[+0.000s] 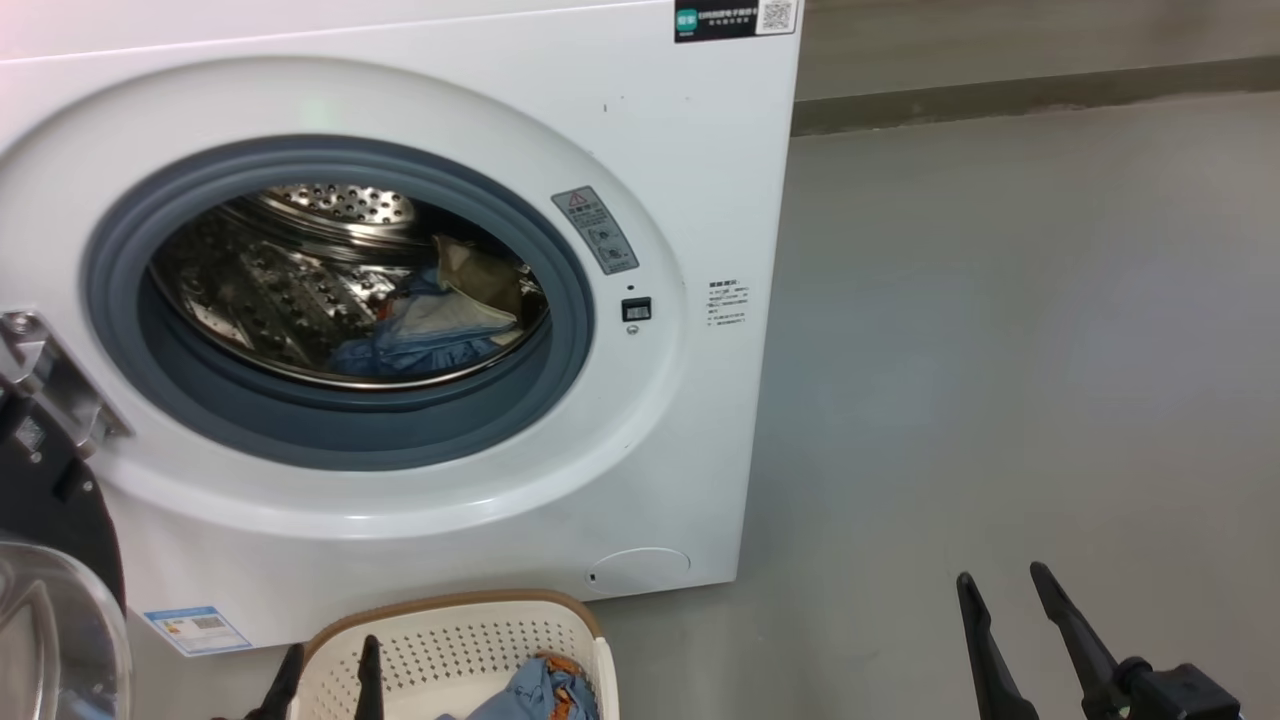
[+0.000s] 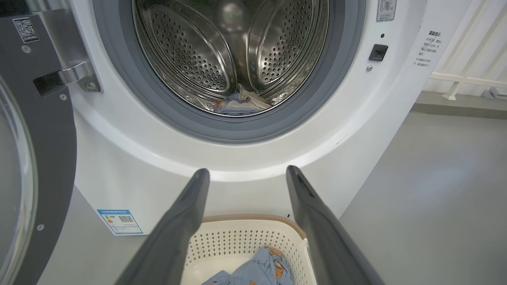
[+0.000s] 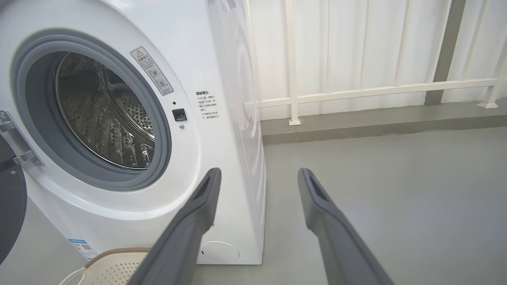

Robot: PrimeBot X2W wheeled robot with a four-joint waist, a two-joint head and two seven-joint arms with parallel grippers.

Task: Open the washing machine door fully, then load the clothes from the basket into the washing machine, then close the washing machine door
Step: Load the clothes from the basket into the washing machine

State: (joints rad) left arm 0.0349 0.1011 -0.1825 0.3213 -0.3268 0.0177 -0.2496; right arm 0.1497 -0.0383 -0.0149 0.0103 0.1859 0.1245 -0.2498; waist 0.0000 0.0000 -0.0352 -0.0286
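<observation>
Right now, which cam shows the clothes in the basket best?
Left wrist view: it looks down into the basket, so the blue printed clothes show plainly. Head view cuts them at its bottom edge. Right wrist view catches the basket's rim, with its inside out of frame.

1 washing machine (image 1: pixel 690 420), 1 basket (image 1: pixel 470 645)

I see the washing machine door (image 1: pixel 55 510), left of the washing machine (image 1: pixel 700 150), cut off by the frame edge. In front of it, the basket (image 1: pixel 460 625) and clothes (image 1: pixel 540 695) are cropped below; its blue sticker (image 1: pixel 197 630) is unreadable.
</observation>
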